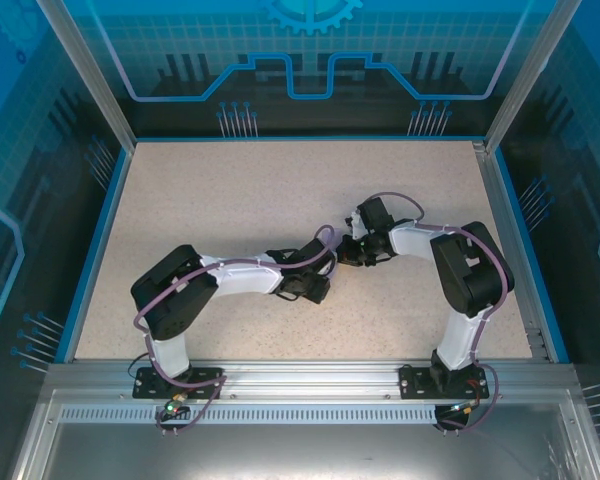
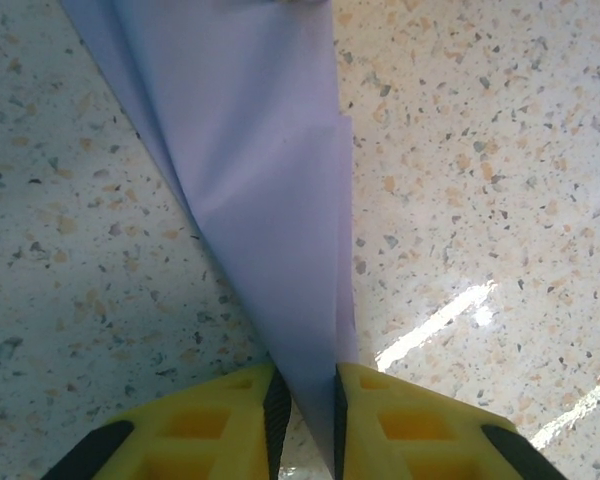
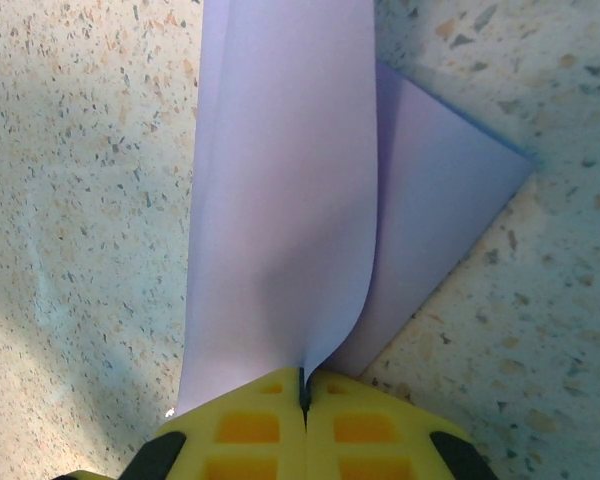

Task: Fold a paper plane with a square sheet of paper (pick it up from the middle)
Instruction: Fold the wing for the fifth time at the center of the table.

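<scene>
Lavender-purple, the square sheet of paper [image 3: 280, 200] sits at the middle of the speckled table [image 1: 230, 200], held from one side (it is doubled into layers, one pointed corner lying flat on the table). The right gripper [image 3: 304, 385] has its jaws pressed together on the sheet's edge. The left gripper [image 2: 308, 410] is loosely around the sheet's tapering end, its black pads [image 2: 278, 405] only narrowly apart.

Base, the table [image 1: 230, 190]: under everything; my arms reach in from its near edge.
My left gripper [image 2: 305, 392]: near the table's middle, just left of my right gripper [image 3: 304, 385].
Held sheet of paper [image 2: 250, 150]: between both grippers, held only by the right one.
Paper corner [image 3: 480, 170]: right of the raised fold, down by the table.
</scene>
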{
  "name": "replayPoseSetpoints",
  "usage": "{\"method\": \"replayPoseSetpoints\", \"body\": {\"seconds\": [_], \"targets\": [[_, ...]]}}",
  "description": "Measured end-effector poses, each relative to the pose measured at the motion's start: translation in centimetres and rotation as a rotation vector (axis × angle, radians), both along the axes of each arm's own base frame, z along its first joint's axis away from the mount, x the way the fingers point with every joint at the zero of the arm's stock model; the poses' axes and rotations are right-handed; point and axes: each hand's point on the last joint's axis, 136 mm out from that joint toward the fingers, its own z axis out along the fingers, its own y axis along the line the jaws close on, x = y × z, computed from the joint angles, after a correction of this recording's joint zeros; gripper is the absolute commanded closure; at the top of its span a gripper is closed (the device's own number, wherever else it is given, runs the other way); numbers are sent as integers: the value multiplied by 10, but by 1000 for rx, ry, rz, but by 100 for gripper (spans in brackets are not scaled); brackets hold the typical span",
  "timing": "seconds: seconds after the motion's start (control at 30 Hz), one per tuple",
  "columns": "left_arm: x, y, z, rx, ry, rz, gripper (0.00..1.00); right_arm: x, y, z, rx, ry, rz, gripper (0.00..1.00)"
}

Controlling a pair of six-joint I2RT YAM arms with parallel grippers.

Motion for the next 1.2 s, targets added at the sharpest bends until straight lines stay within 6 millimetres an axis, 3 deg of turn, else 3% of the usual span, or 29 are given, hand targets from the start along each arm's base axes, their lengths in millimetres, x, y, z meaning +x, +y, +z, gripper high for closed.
{"method": "replayPoseSetpoints", "body": {"seconds": [0.27, 0.47, 0.97, 1.2], "targets": [[-5, -4, 3, -18, 16, -22, 66, 0, 0, 0, -5, -2, 1, 98], [-4, -1, 10, 1, 38, -13, 65, 0, 0, -1, -4, -2, 1, 98], [26, -10, 33, -175, 54, 73, 86, 0, 1, -1, 0, -1, 3, 98], [23, -16, 23, -189, 86, 58, 87, 3, 5, -1, 20, -14, 9, 98]]}}
